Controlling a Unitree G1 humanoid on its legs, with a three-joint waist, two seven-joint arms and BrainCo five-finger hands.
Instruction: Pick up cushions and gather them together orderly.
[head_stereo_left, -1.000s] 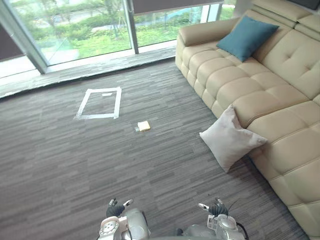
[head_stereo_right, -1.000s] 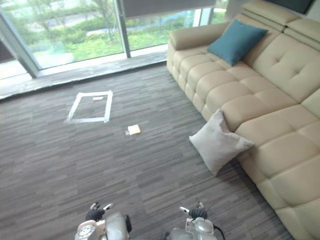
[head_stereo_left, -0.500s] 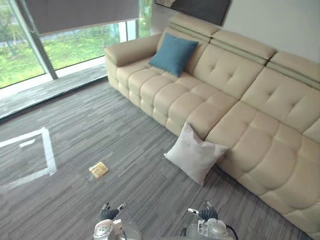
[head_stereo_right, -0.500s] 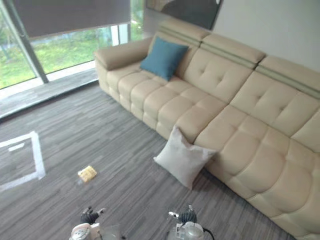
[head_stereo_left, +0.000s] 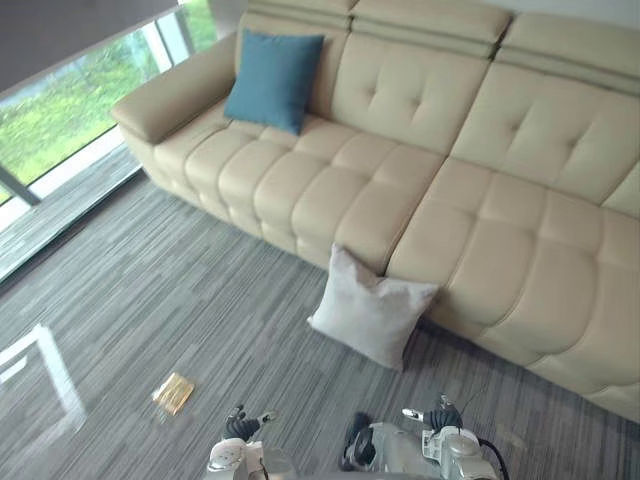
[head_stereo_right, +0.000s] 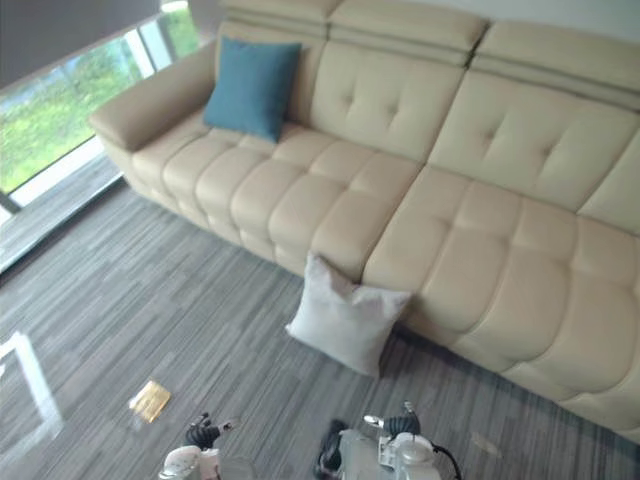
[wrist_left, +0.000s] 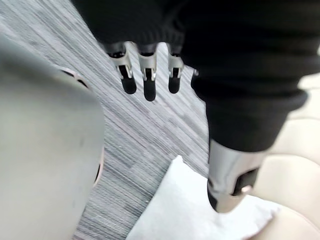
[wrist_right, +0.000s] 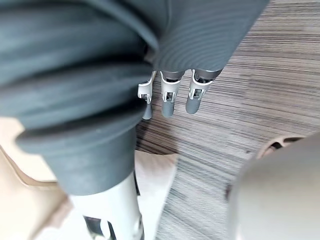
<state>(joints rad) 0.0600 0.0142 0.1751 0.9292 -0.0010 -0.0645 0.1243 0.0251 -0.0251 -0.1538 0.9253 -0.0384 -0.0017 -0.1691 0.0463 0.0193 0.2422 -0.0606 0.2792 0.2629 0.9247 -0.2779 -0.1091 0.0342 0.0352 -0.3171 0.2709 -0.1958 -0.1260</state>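
A pale grey cushion (head_stereo_left: 370, 312) stands on the carpet, leaning against the front of the beige sofa (head_stereo_left: 500, 210). A teal cushion (head_stereo_left: 273, 80) rests upright against the sofa's backrest near the left armrest. My left hand (head_stereo_left: 240, 425) and right hand (head_stereo_left: 442, 416) hang low at the bottom of the eye views, short of the grey cushion and apart from it. In the left wrist view the left hand's fingers (wrist_left: 145, 75) hang straight and hold nothing, with the grey cushion (wrist_left: 185, 210) beyond. The right hand's fingers (wrist_right: 167, 95) are likewise straight and empty.
A small yellow object (head_stereo_left: 173, 392) lies on the grey carpet at the lower left. White tape (head_stereo_left: 50, 365) marks the floor at the left edge. A window (head_stereo_left: 70, 110) runs along the far left behind the sofa's armrest.
The camera has swung to the right, so the sofa and both cushions sit further left and nearer the middle of the view. The hands stay low and empty.
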